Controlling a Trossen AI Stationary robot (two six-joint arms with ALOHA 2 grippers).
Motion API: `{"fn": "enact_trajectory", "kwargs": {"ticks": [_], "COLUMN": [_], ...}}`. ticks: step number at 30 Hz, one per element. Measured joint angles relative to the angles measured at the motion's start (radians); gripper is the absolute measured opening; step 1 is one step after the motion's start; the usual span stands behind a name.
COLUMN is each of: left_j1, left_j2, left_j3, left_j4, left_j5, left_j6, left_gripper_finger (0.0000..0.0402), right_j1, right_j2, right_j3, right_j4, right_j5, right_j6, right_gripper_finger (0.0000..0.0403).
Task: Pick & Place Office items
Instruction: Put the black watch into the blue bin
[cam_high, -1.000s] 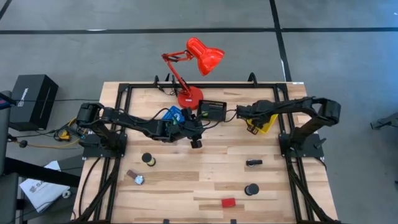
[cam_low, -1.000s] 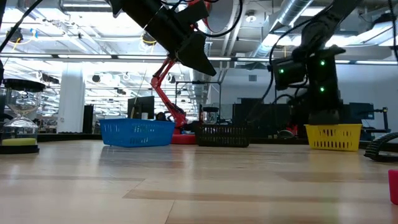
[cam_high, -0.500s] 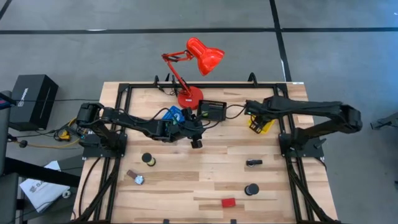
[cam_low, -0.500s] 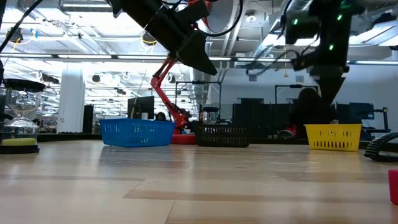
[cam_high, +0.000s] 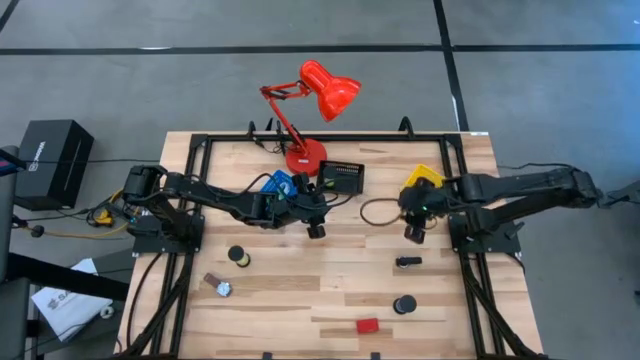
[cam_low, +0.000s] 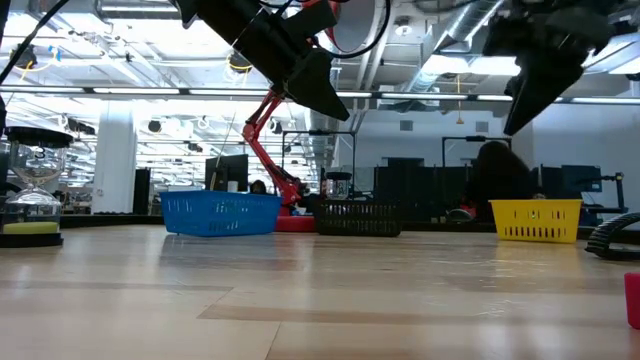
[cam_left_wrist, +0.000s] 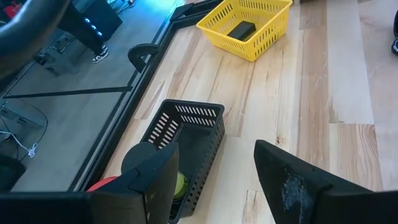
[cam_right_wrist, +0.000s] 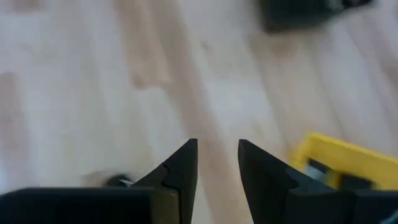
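Note:
My left gripper (cam_high: 315, 228) (cam_left_wrist: 216, 168) hangs open and empty above the middle of the table, near the black bin (cam_high: 342, 178). My right gripper (cam_high: 415, 231) (cam_right_wrist: 217, 155) hangs empty above the table, on the near side of the yellow bin (cam_high: 422, 178); its fingers stand a small gap apart. On the table lie a small clip-like item (cam_high: 218, 287), a small black item (cam_high: 406, 262), a black cylinder (cam_high: 404, 303) and a red block (cam_high: 368, 325). A black item (cam_left_wrist: 242, 30) lies in the yellow bin.
A blue bin (cam_high: 278, 184) and the base of the red desk lamp (cam_high: 305, 157) stand at the back beside the black bin, which holds a yellow-green thing (cam_left_wrist: 180, 184). A dark cable loop (cam_high: 378, 212) lies left of my right gripper. An hourglass (cam_low: 35, 190) stands at the table's left.
My right gripper has come away from above the yellow bin toward the table's near edge and has risen, its arm swinging out to the right. My left arm has kept still.

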Motion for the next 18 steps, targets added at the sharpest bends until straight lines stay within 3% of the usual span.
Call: {"fn": "enact_trajectory", "kwargs": {"ticks": [5,11,15,18], "left_j1": [0.0,0.0,0.0,0.0], "left_j2": [0.0,0.0,0.0,0.0], "left_j3": [0.0,0.0,0.0,0.0], "left_j4": [0.0,0.003,0.009,0.019], "left_j5": [0.0,0.0,0.007,0.07], "left_j6": [0.0,-0.001,-0.046,-0.079], "left_gripper_finger": [0.0205,0.0205,0.0205,0.0205], "right_j1": [0.077,0.126,0.141,0.125], "right_j2": [-0.077,-0.138,-0.125,-0.093], "right_j3": [-0.088,-0.253,-0.355,-0.404], "right_j4": [0.15,0.518,0.742,0.909], "right_j5": [-0.017,-0.065,-0.118,-0.121], "right_j6": [-0.002,-0.039,-0.141,-0.247], "right_gripper_finger": [0.0106,0.0106,0.0106,0.0106]}}
